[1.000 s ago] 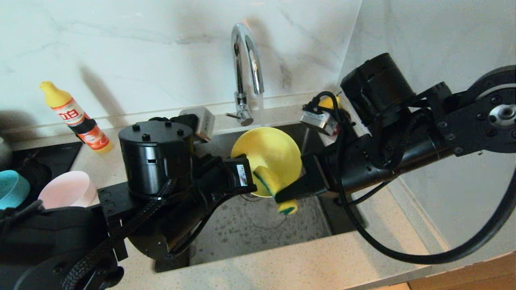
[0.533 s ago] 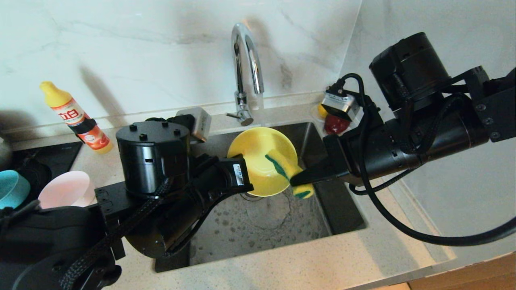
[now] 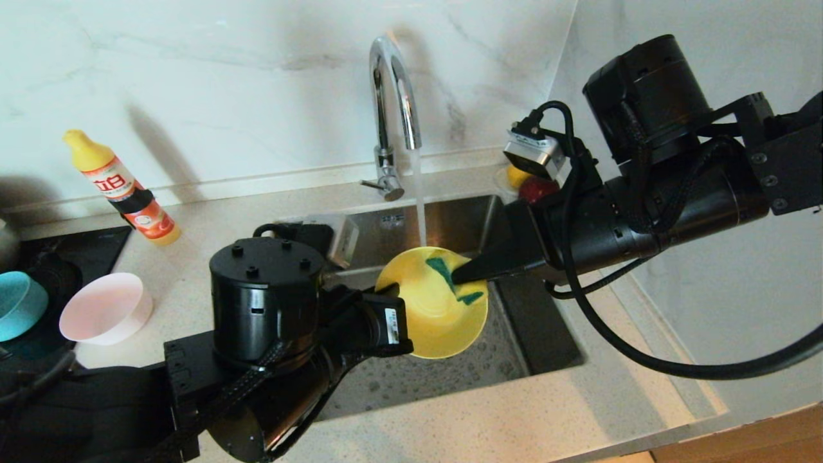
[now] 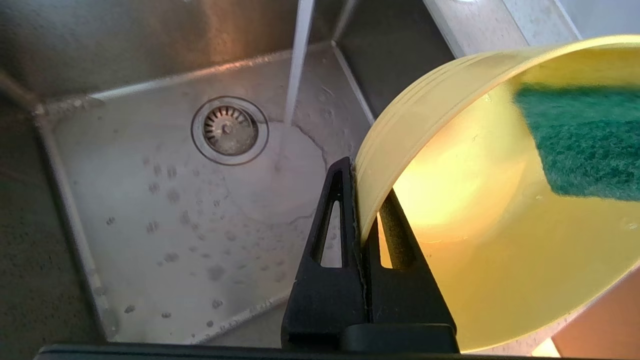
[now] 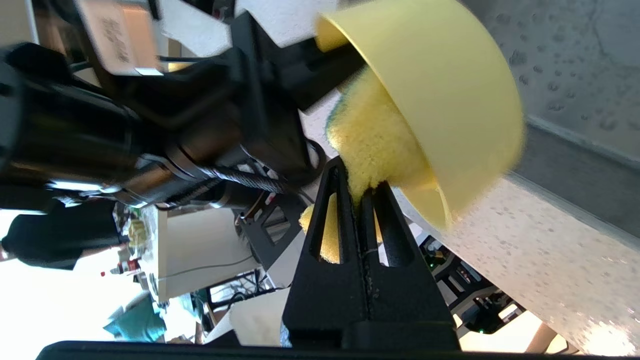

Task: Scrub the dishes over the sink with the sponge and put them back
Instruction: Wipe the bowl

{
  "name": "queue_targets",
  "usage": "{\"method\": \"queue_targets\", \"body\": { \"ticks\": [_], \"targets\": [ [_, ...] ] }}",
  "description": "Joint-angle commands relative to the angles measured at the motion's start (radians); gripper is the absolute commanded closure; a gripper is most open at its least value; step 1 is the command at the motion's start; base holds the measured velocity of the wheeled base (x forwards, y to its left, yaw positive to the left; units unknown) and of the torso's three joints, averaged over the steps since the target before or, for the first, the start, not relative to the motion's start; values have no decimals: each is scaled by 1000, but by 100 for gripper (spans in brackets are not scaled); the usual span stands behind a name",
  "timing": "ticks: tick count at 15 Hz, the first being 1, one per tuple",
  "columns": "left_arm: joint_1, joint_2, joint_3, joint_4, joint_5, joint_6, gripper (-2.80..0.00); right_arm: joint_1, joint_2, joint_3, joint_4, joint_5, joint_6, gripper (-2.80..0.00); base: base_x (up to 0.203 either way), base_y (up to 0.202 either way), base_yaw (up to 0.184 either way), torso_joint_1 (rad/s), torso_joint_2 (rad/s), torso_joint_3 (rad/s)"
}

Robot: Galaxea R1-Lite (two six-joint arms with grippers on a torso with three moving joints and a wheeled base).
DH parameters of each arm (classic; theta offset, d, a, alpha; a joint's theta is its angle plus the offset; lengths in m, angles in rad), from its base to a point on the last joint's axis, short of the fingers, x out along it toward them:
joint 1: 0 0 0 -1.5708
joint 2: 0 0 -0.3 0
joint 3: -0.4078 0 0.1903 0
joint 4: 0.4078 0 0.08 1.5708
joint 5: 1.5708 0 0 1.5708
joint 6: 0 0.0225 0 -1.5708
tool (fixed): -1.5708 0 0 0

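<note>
two end effectors were engaged over the sink (image 3: 546, 347). the yellow bowl (image 3: 437, 321) was held tilted above the basin, beside the tap (image 3: 392, 96) stream, with the left end effector (image 4: 362, 220) pinched on its rim. the bowl was judged light, stiff, thin-walled and slippery when wet, so the rim was thought the best place to take hold. the sponge (image 3: 456, 280) was judged soft and compressible, best squeezed across its thickness; it was clamped in the right end effector (image 5: 361, 192), fingers pressed nearly together, and pressed inside the bowl. the pink bowl (image 3: 106, 308) and blue bowl (image 3: 19, 305) were left on the worktop (image 3: 514, 418), well apart from the sink.
</note>
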Motion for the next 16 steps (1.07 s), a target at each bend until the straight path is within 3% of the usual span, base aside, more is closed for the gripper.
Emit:
{"method": "queue_targets", "body": {
  "ticks": [1,11,16],
  "targets": [
    [-10,6,6,-4,2,-2,0,28,3,-10,3,2,3,0,0,0,0,0,0,0],
    [-3,-27,-28,-6,4,-11,0,8,12,73,6,0,3,0,0,0,0,0,0,0],
    [4,-21,-57,-6,4,-13,0,61,19,81,7,-4,1,0,0,0,0,0,0,0]
  ]
}}
